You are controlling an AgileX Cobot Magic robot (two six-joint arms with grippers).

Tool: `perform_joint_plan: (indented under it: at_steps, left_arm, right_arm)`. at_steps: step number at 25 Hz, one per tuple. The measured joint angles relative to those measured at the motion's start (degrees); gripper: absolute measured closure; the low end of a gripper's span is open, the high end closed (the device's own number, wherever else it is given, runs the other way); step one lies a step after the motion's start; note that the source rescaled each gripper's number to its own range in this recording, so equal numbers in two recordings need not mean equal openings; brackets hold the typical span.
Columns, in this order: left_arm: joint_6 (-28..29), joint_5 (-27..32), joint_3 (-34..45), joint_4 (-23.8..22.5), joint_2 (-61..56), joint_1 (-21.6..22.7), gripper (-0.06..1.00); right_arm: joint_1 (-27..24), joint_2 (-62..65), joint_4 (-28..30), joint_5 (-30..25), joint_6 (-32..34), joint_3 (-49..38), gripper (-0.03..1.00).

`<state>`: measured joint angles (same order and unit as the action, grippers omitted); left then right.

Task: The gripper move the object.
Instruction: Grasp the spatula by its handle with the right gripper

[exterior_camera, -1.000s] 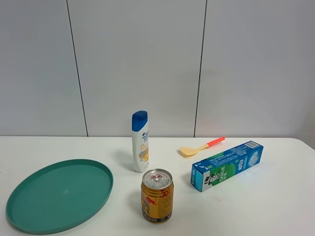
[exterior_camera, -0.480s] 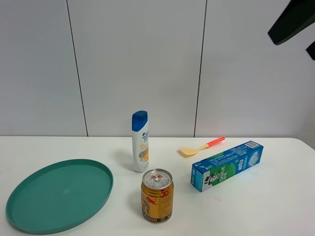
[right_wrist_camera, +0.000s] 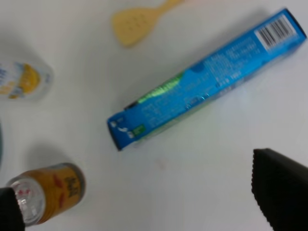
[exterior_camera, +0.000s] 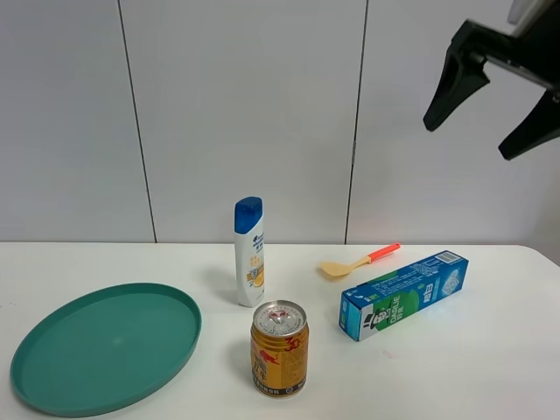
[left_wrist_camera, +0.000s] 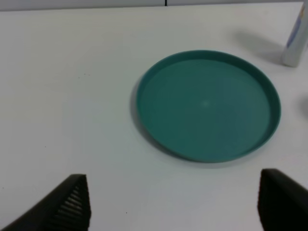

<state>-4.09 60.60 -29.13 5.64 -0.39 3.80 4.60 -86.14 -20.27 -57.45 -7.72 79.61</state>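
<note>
**Right gripper [exterior_camera: 467,140] drops into sight high over the table's right edge**

A second ago the air above the table was bare. Half a second ago only a dark tip showed at the upper corner, and now both fingers are in full view. I read this as the start of the approach, with the descent and the grasp still to come.

Toward the left edge lies the green plate [exterior_camera: 188,337]. The left gripper [left_wrist_camera: 174,192] hangs short of it, off its near side, fingers spread wide with nothing between them (it looks parked, not working). Near the middle of the table stands the shampoo bottle [exterior_camera: 249,254], and the gold can [exterior_camera: 279,350] stands just in front of it, toward the front edge.

Right of the middle, close to the far edge, the spatula [exterior_camera: 350,262] lies flat and untouched. Its long axis runs on a diagonal. The tan slotted blade points toward the table's middle and the orange-red handle toward the far right corner. The toothpaste box [exterior_camera: 404,293] lies just in front of it, roughly parallel and apart from it.

The right gripper is spread wide and carries nothing, well clear of everything below.
</note>
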Motion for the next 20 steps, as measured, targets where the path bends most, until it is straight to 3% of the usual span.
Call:
perform_joint_plan:
  at_steps: [4,12,20]
  left_arm:
    - [0.0,0.0,0.0,0.0,0.0,0.0,-0.06]
    - [0.0,0.0,0.0,0.0,0.0,0.0,-0.06]
    - [0.0,0.0,0.0,0.0,0.0,0.0,-0.06]
  right_arm:
    - [1.2,-4.1,2.9,2.4,0.2,0.1,0.01]
    - [12.3,-8.7,20.0,8.4,-1.9,0.5,0.01]
    - [12.8,-19.6,25.2,6.1,-0.5,10.9,0.01]
